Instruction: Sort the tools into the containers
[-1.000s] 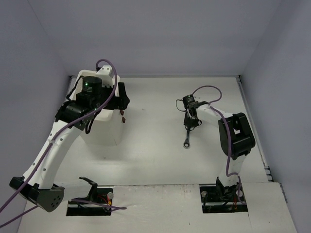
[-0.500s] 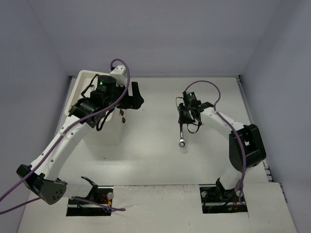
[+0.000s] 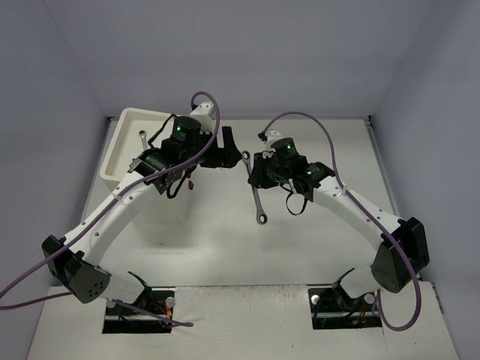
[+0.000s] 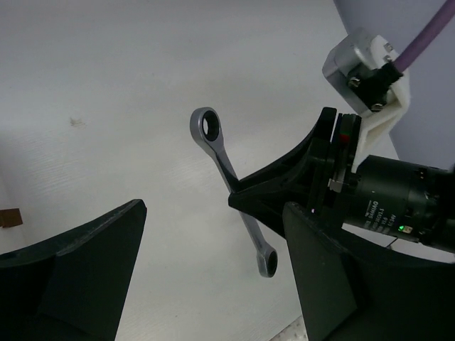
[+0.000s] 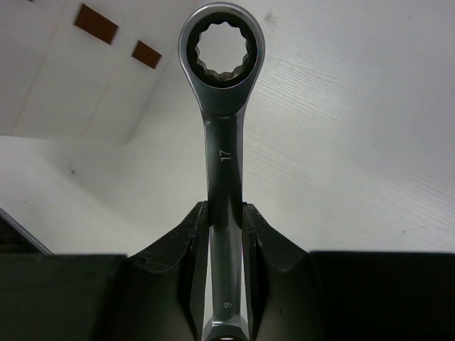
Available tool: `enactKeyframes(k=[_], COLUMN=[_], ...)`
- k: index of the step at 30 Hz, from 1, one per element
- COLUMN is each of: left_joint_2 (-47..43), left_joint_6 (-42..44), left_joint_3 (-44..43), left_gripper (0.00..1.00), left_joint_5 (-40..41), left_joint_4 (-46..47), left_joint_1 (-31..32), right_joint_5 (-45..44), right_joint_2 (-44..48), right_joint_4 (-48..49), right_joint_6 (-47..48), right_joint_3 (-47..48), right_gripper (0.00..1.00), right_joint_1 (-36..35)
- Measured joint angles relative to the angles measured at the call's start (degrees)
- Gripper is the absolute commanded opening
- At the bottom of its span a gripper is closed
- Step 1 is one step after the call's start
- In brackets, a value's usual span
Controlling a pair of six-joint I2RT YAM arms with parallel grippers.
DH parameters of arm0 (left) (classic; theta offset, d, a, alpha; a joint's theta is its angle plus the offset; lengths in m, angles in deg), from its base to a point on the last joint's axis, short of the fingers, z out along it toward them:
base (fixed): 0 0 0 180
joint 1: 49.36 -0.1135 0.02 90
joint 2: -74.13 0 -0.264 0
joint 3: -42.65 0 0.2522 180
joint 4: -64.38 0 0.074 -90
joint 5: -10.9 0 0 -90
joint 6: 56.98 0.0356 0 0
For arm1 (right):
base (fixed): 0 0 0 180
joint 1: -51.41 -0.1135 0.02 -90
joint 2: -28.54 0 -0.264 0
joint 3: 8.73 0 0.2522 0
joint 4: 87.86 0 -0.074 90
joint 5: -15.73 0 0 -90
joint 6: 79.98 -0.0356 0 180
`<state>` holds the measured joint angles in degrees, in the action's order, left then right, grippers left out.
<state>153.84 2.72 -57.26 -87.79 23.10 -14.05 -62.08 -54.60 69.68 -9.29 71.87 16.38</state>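
A silver wrench [image 3: 257,196] [image 5: 222,106] hangs above the table's middle, with my right gripper [image 3: 256,174] [image 5: 225,210] shut on its shaft. The wrench's ring end points away from the right wrist camera. In the left wrist view the same wrench [image 4: 222,160] slants between the wide-open fingers of my left gripper [image 4: 213,213] [image 3: 232,150], which does not touch it. The white container [image 3: 124,120] stands at the far left, and another silver wrench [image 3: 142,139] lies in its top tray. Two flat brown patches show on its right side.
Purple cables loop over both arms. Blue-grey walls close in the table at the back and both sides. Both arm bases sit at the near edge, and the left arm's forearm crosses in front of the container.
My right gripper has lifted the wrench off the table and carried it left. My left gripper has swung right, away from the container, to meet it.
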Motion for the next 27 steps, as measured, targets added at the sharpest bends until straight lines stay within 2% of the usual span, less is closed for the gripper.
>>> enactKeyframes(k=[11,20,24,27], left_joint_2=[1.2,3.1,3.6,3.7], left_joint_6=[-4.9,-6.6,-6.9,-7.3], left_joint_3=[1.1,2.5,2.7,2.9], left_gripper=[0.75,0.62,0.51,0.31], left_joint_5=[4.3,6.1,6.4,6.4], left_joint_4=[4.3,7.1,7.8,8.5], left_joint_1=[1.9,1.9,2.0,2.1], right_joint_5=[3.5,5.9,6.6,6.9], right_joint_2=[2.3,2.4,2.5,2.8], right_joint_4=[4.7,7.5,8.8,9.5], right_joint_6=[-1.7,-3.2,-3.7,-4.1], right_joint_3=[1.2,1.2,1.2,1.2], right_gripper=[0.0,0.0,0.0,0.0], right_joint_1=[-2.1,-2.9,-2.9,-2.9])
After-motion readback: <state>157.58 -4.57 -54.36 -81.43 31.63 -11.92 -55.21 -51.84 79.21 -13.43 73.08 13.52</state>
